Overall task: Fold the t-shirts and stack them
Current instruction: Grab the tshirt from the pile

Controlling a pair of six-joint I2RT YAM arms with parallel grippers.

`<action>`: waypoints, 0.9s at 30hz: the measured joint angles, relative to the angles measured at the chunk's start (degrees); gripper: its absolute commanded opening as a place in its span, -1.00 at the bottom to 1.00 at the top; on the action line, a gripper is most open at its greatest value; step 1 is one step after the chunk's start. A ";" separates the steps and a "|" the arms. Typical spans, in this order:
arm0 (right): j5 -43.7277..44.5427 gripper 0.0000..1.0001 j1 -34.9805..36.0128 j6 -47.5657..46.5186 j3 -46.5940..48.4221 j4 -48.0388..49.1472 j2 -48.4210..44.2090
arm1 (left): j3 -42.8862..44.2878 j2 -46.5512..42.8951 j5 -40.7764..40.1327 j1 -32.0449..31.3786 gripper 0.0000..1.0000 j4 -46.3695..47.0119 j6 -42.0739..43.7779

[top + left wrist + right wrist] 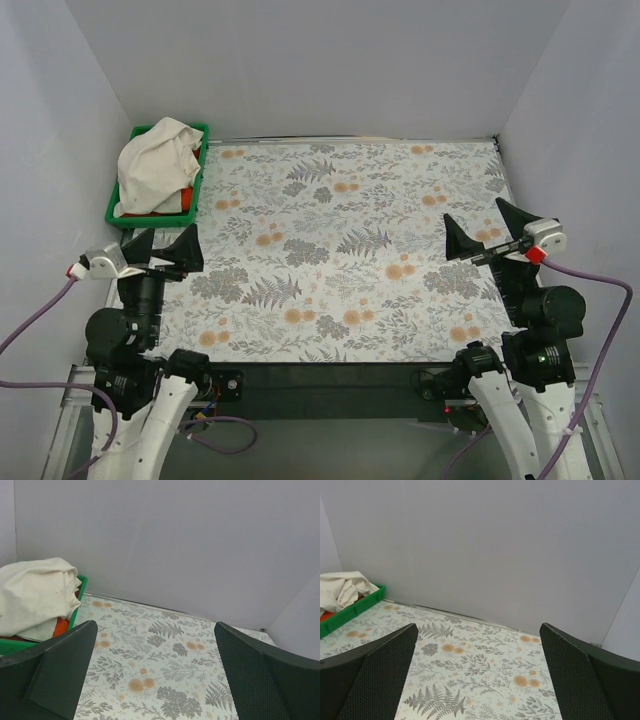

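Observation:
A crumpled cream t-shirt [156,163] lies heaped in a green bin [203,172] at the far left corner, over an orange t-shirt [150,211]. A strip of red cloth [186,197] shows at the bin's right side. In the left wrist view the cream shirt [32,595] covers the orange one [60,626]. It also shows in the right wrist view [345,590]. My left gripper [163,247] is open and empty above the table's left edge, near of the bin. My right gripper [483,229] is open and empty above the table's right side.
A floral-patterned tablecloth [340,250] covers the table. Grey walls close in the left, back and right sides. The arm bases and purple cables sit at the near edge.

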 measured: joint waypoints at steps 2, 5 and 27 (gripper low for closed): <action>-0.04 0.97 0.00 0.37 -0.94 -0.02 0.00 | -0.35 1.01 -0.20 0.00 0.96 0.15 -0.50; -0.04 0.97 0.00 1.46 -2.71 -0.13 0.00 | -1.38 3.61 -1.20 0.00 0.96 0.37 -1.90; -0.52 0.97 1.18 7.67 -14.10 -3.65 5.84 | 25.05 75.82 -6.36 12.41 0.95 1.53 -18.67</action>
